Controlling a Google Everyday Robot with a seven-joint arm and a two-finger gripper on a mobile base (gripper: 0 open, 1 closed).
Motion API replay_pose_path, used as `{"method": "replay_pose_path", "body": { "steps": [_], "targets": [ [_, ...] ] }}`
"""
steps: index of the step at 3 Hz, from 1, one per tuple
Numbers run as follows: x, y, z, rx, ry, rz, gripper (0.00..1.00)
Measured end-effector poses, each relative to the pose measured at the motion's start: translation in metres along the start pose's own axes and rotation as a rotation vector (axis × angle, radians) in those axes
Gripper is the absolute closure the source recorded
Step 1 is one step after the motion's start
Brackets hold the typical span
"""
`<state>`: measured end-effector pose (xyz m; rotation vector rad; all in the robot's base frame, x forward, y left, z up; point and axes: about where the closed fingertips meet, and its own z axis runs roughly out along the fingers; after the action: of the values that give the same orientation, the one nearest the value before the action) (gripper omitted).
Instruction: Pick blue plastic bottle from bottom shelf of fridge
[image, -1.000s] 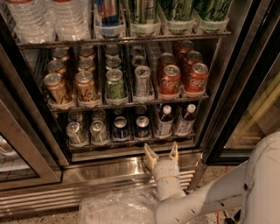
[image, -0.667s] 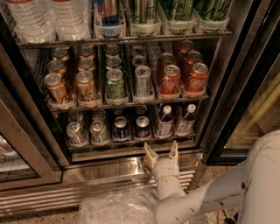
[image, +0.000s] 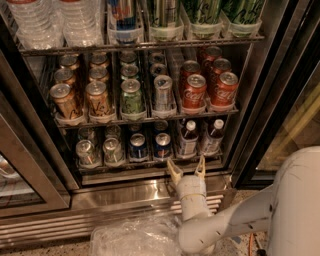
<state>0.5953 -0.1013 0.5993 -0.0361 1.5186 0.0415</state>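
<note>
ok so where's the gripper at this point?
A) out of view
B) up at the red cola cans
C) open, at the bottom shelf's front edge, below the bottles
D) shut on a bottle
C: the gripper is open and holds nothing, in front of the bottom shelf edge, just below the blue plastic bottle.

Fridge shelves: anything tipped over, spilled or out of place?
Nothing on the shelves: everything stands upright. The only oddity is crumpled clear plastic lying below the fridge grille. The end effector is open in front of the bottom shelf.
</note>
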Motion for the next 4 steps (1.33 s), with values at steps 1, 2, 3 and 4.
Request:
{"method": "replay_pose_path", "body": {
  "steps": [1, 2, 3, 4],
  "targets": [
    [0.003, -0.007, 0.018, 0.02, -0.012, -0.003, 0.23],
    [0.005, -0.015, 0.036, 0.037, -0.025, -0.004, 0.23],
    [0.008, -0.026, 0.051, 0.055, -0.035, -0.006, 0.24],
    [0.01, -0.039, 0.061, 0.079, -0.04, -0.01, 0.26]
  ]
}}
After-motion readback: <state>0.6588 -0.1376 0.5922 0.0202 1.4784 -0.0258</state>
